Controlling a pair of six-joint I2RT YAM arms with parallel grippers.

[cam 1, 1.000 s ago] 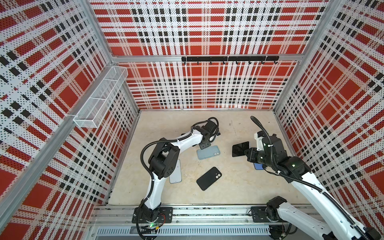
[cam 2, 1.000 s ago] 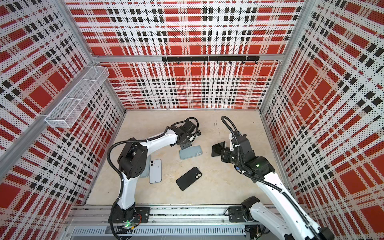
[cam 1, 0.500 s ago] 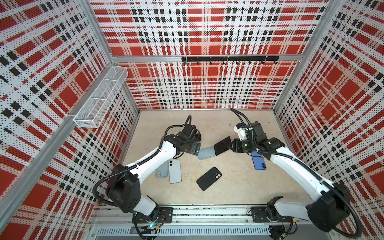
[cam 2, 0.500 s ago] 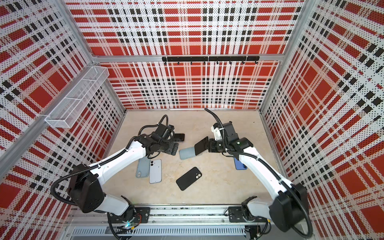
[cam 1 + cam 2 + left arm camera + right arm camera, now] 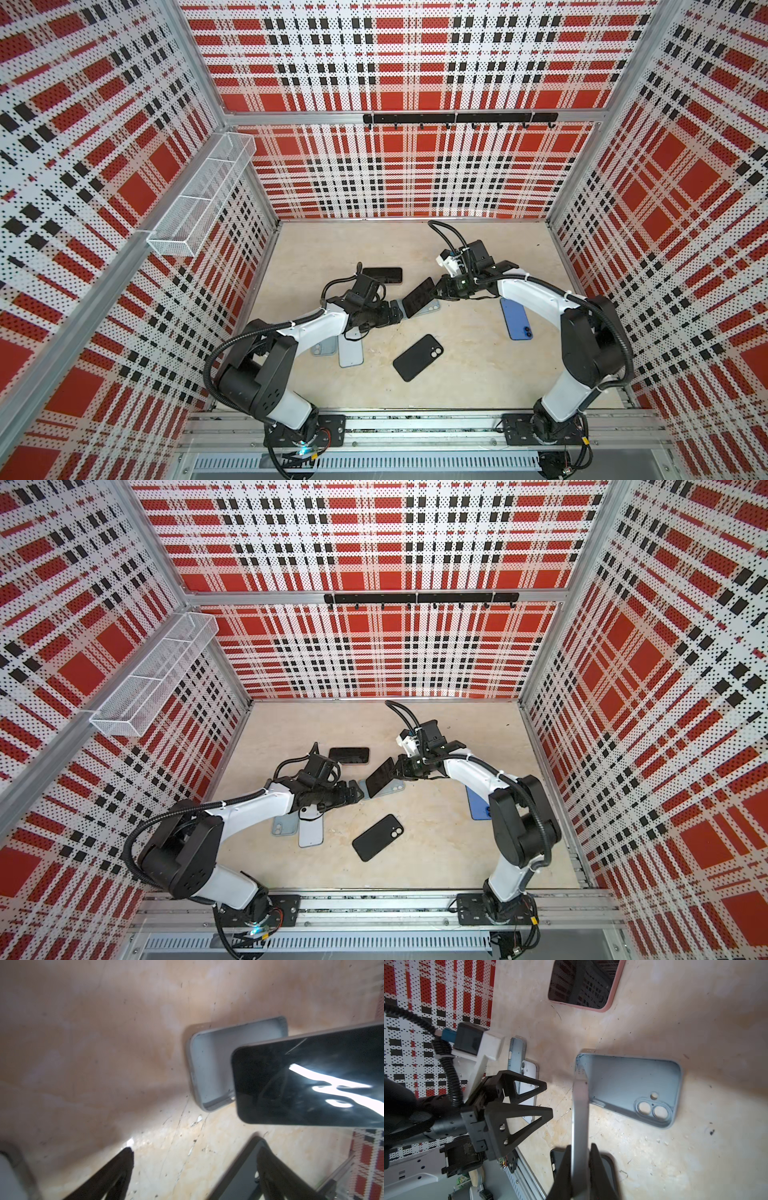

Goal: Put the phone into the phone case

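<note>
Our right tool grips the phone by one end: glossy black screen, silver frame, tilted edge-up. Its far end hangs over the pale grey-blue case lying open-side up on the tabletop ahead. Our left tool gapes wide, empty, just short of the case.

The phone had a glossy black glass face throwing bright reflections, with a smooth satin metal edge (seen in the right wrist view). The phone case looked matt, soft grey-blue plastic, speckled inside. The tabletop was mottled beige, scuffed, faintly shiny.
</note>
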